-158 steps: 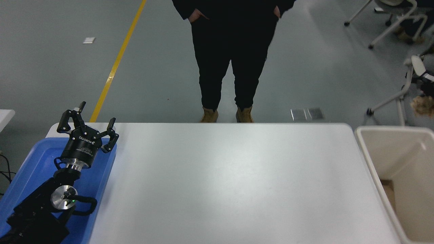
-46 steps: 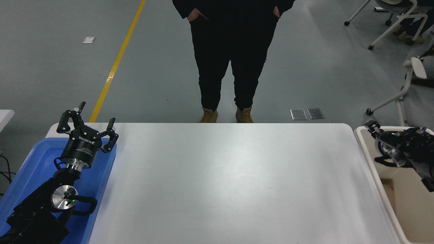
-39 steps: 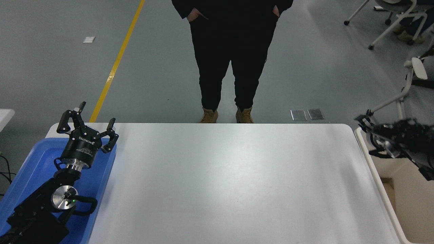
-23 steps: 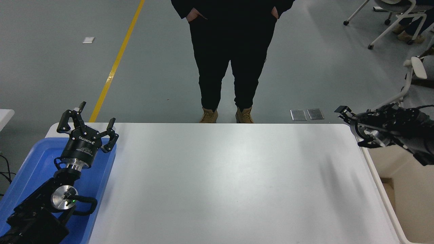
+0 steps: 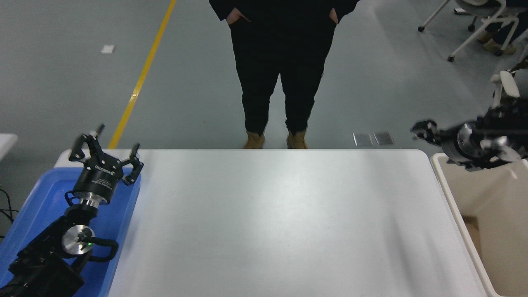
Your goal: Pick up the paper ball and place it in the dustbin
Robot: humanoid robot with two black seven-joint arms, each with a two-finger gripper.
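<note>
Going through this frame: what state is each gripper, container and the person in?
Left black gripper: open, parked over the tray.
Right black gripper: raised by the bin's far end, too blurred to judge.
Cream-beige rectangular plastic dustbin: upright, open-topped, unidentifiable tan patch inside.
Shallow blue plastic tray: flat, under the left arm.
Tan paper ball: not in sight.
Person in black: standing, hands in pockets.

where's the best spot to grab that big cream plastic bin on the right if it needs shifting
Probably the thick rounded rim of the cream plastic bin, on its long wall beside the white table, coming down from above, one finger inside, one outside. The walls look deep and smooth, no handle visible.
</note>
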